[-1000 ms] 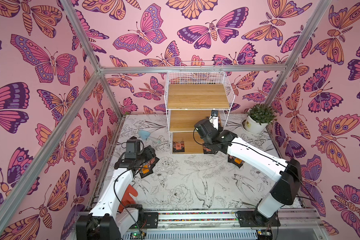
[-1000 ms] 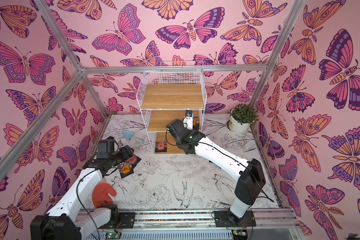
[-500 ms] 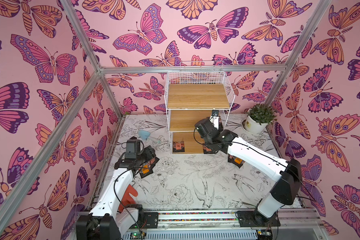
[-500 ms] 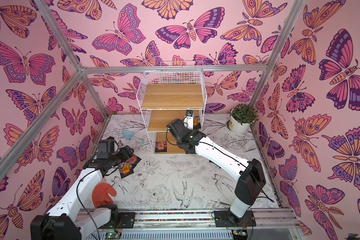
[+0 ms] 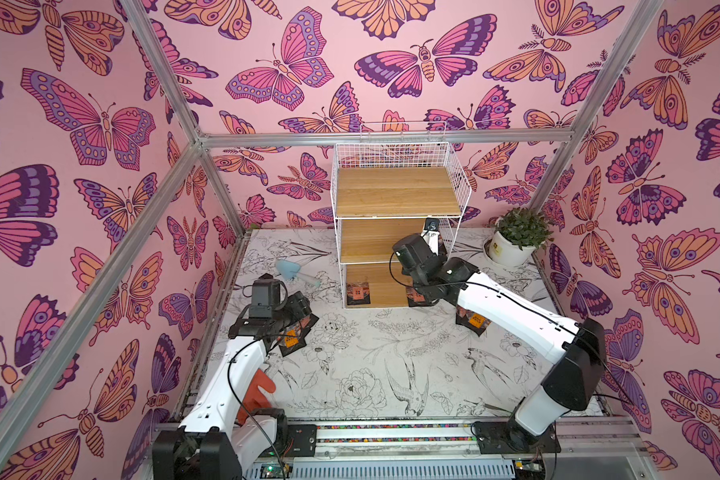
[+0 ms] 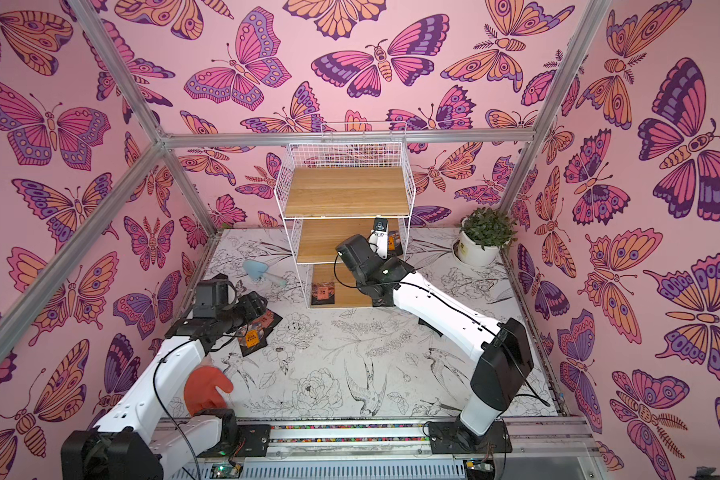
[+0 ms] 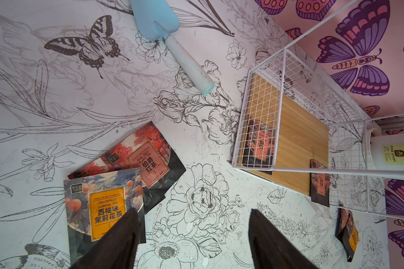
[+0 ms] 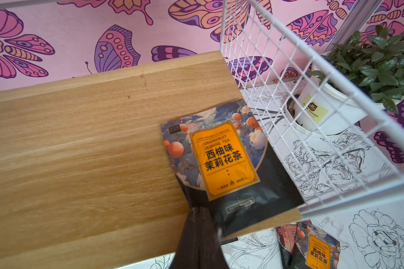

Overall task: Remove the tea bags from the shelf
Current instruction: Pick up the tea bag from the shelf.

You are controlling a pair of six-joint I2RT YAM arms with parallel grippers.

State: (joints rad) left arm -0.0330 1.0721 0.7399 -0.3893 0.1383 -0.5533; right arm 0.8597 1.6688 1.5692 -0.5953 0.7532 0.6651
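The right pincer (image 8: 196, 216) is clamped shut on the black corner of an orange-label tea bag (image 8: 224, 160). The bag lies just ahead of it on the middle board (image 8: 79, 151) of the shelf (image 5: 395, 189), close to the wire side. The left pincer (image 7: 195, 233) hangs open over the desk (image 7: 56, 93), where two tea bags (image 7: 149, 160) lie overlapping beside one of its fingers.

High pair in front, wrist pair close.
Both top views look down from over the bench's (image 5: 391, 353) front edge toward the shelf (image 5: 395, 191) at its back. The left wrist view faces the bench, the right a tea bag (image 8: 224, 158), close; both share the shelf.
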